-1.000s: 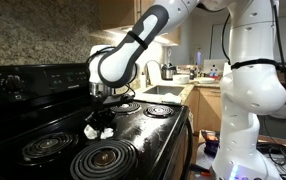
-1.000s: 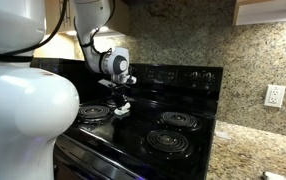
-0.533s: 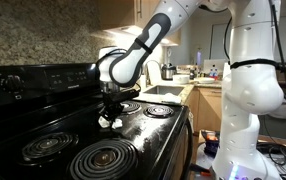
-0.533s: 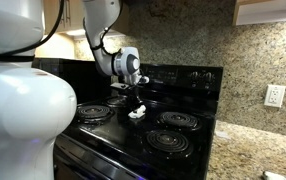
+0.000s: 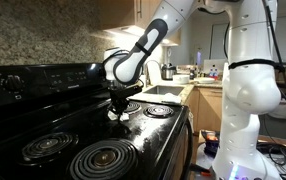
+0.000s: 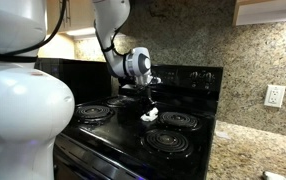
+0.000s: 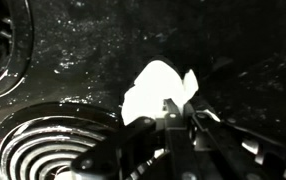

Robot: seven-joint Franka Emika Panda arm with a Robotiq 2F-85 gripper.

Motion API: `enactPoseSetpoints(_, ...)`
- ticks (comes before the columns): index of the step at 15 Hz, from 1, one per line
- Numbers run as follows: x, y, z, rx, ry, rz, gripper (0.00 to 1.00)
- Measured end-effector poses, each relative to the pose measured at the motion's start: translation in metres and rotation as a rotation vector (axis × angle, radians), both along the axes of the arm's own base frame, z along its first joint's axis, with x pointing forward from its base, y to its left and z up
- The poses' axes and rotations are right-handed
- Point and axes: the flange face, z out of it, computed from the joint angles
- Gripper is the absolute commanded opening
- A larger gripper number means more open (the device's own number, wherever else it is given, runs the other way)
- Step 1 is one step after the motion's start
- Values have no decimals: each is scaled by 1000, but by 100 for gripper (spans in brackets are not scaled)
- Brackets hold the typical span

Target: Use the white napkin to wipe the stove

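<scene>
The white napkin [image 5: 116, 117] was held clamped in the closed gripper [image 5: 116, 107] and pressed onto the glossy black top of the stove [image 5: 68, 128], on the bare strip between the coil burners [image 5: 161, 110]. In the wrist view the wad was shown bulging ahead of the gripper, just beside one burner, with pale specks [image 7: 78, 60] scattered over the surface. A wiping stroke was judged to be in hand. It would best be done with light, even downward pressure, the grip kept firm, and the raised coils skirted so the paper is not snagged or torn.
</scene>
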Motion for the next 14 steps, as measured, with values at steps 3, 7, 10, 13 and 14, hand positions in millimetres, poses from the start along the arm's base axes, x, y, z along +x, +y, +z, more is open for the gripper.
enactPoseSetpoints(3, 10, -17, 0, -27, 4, -11, 8)
enactPoseSetpoints(7, 28, -10, -1, -54, 10, 19, 8)
enactPoseSetpoints(10, 38, 18, 0, -50, 0, 72, 8)
enactPoseSetpoints(13, 41, 64, 1, -17, -9, 146, 8)
enactPoseSetpoints(14, 40, 80, 1, 0, -13, 167, 8)
